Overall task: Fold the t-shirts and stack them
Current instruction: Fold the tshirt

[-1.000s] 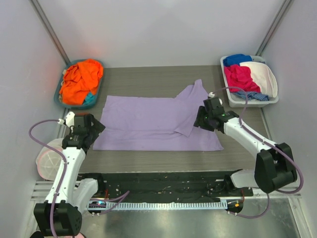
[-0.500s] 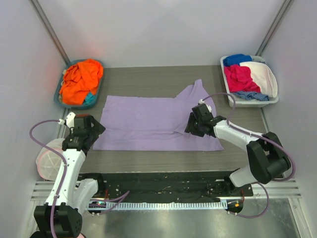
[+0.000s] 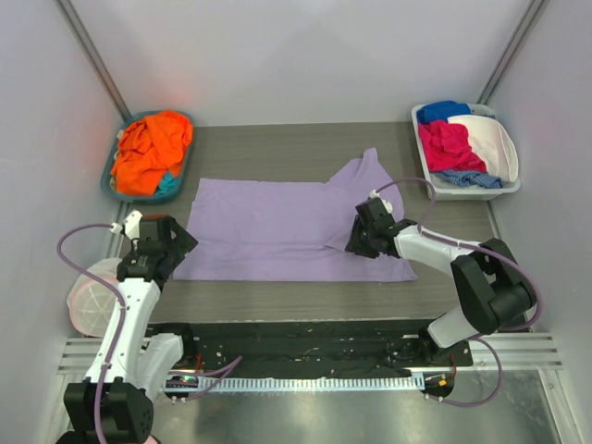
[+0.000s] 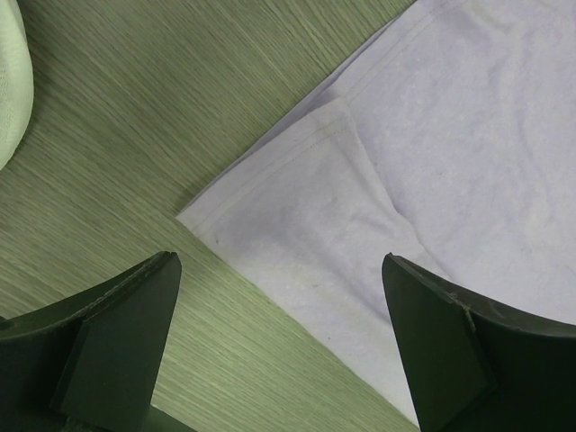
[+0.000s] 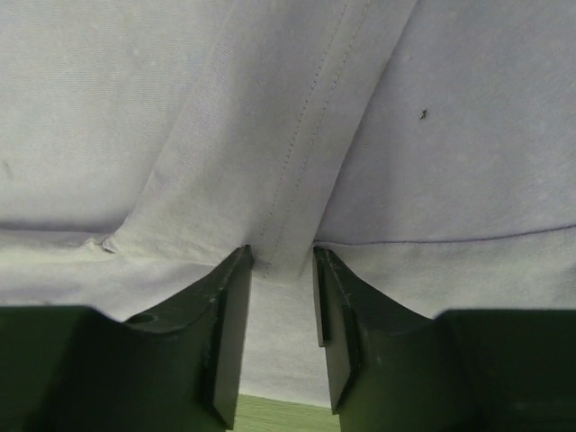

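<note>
A large lavender t-shirt (image 3: 268, 227) lies spread flat on the table, with its right sleeve folded in over the body. My right gripper (image 3: 356, 242) is low on that folded sleeve. In the right wrist view, the gripper (image 5: 283, 261) is open by a narrow gap and its tips straddle the stitched sleeve hem (image 5: 297, 180). My left gripper (image 3: 171, 242) hovers wide open at the shirt's near left corner. That corner (image 4: 270, 207) shows between the left gripper's (image 4: 279, 270) jaws. An orange t-shirt (image 3: 153, 143) and a teal one (image 3: 166, 185) lie in a basket.
The teal basket (image 3: 118, 139) stands at the back left. A white bin (image 3: 472, 191) with blue, pink and white clothes stands at the back right. A round white pouch with a pink rim (image 3: 91, 301) lies at the near left edge.
My right gripper has moved left and down along the folded sleeve to its lower tip. The left arm has barely moved.
</note>
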`<action>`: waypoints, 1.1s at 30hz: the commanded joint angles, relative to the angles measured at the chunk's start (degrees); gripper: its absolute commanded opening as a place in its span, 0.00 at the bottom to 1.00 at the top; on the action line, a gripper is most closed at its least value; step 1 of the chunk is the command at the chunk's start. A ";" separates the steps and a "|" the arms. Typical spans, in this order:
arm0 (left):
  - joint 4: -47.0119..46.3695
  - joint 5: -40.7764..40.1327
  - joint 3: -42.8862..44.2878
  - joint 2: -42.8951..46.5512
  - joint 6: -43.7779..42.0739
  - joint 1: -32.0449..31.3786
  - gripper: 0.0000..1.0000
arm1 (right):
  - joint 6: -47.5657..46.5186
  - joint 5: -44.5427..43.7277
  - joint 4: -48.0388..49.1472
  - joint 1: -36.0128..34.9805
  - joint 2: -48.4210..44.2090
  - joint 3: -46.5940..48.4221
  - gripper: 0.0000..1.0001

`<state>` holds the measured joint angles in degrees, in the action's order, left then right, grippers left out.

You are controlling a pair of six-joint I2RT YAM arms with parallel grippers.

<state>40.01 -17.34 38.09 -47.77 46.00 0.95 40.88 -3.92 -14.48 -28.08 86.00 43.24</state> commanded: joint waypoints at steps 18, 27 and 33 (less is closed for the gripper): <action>-0.63 -0.67 -0.82 1.98 -1.26 0.28 1.00 | -0.80 -0.21 -0.46 -0.66 -0.22 8.06 0.01; -0.28 -0.85 -1.26 2.42 -1.09 0.28 1.00 | -2.38 0.85 1.30 -0.66 13.56 20.73 0.02; 0.07 -0.67 -1.26 2.86 -1.09 0.28 1.00 | -3.61 0.85 1.21 -0.66 20.08 27.33 0.35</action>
<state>40.21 -17.39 37.06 -45.95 45.80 0.93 38.98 -3.01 -14.22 -28.40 104.38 66.06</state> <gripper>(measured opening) 0.996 0.193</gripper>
